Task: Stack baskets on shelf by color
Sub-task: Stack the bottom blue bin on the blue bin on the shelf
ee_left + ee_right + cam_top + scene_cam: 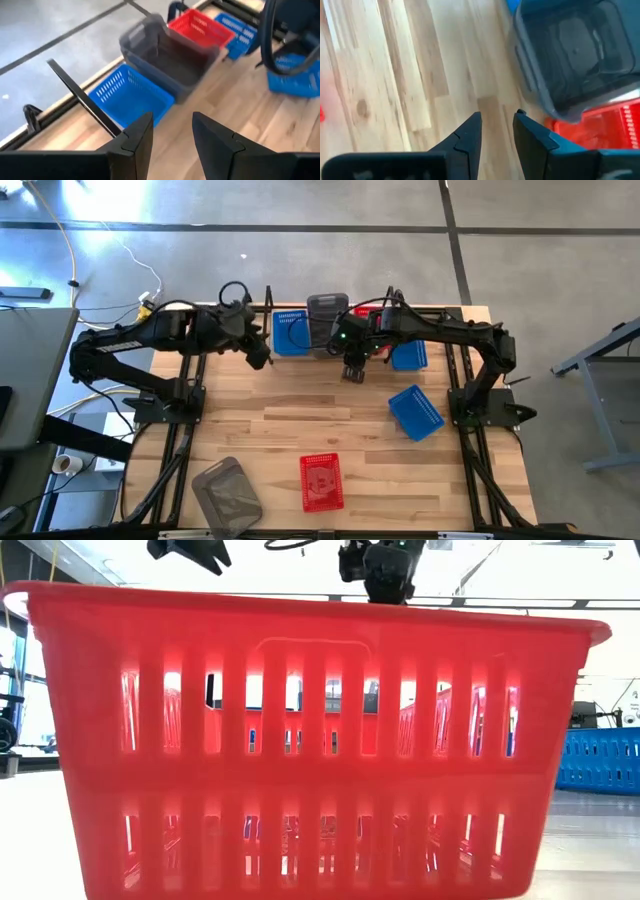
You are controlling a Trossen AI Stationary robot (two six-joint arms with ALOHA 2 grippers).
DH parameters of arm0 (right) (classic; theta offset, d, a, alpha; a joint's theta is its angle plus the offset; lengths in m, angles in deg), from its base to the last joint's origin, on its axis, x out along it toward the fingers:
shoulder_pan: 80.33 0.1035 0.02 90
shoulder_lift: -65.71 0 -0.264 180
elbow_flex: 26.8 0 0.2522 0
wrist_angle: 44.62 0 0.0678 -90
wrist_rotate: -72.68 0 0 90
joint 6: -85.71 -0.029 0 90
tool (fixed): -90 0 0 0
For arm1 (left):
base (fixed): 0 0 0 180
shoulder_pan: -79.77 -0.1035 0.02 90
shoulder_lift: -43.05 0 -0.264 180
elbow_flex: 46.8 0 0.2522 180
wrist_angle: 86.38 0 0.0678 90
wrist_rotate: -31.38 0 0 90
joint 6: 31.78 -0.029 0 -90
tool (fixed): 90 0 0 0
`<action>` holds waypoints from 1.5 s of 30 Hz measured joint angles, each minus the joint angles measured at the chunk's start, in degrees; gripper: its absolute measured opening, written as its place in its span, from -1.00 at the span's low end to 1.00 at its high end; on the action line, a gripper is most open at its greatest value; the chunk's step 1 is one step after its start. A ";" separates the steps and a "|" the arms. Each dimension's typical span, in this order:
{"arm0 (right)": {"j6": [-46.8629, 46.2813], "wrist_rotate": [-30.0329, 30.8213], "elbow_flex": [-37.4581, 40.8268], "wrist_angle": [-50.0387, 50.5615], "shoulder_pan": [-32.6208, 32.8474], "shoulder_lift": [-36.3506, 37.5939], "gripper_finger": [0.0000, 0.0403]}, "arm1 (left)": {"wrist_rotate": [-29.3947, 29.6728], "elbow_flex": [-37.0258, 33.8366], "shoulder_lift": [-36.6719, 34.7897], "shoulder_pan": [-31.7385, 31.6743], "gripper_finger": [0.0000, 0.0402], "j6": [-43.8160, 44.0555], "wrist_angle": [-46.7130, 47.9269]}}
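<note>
A blue basket [290, 332], a grey basket [325, 318] and a red basket [368, 314] stand in a row at the table's far edge, on the black shelf, whose end post [268, 320] shows beside the blue one. Another blue basket [408, 356] sits right of the row. My left gripper [258, 356] hovers open just left of the row, seen in the left wrist view [172, 135]. My right gripper [353, 370] hangs open over bare wood in front of the grey basket [575, 55], seen in the right wrist view [497, 130]. Neither holds anything.
Loose on the table lie a tilted blue basket [415, 412] at the right, a red basket [321, 481] at the near edge, filling the low view [300, 740], and a grey basket [227, 495] at near left. Black arm rails [185, 430] run along both sides.
</note>
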 joint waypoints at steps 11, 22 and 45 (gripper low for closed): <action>-8.82 2.40 6.40 7.62 6.09 1.04 -0.51 | -1.33 -8.33 -1.43 8.25 -0.36 9.48 0.15; -18.72 1.40 19.58 6.36 12.97 9.35 -0.51 | -6.08 -12.47 -1.36 15.04 -0.36 15.43 0.21; -40.41 -4.30 44.87 7.53 26.91 36.34 -0.51 | -11.60 -13.13 -1.26 21.68 -0.36 31.34 0.08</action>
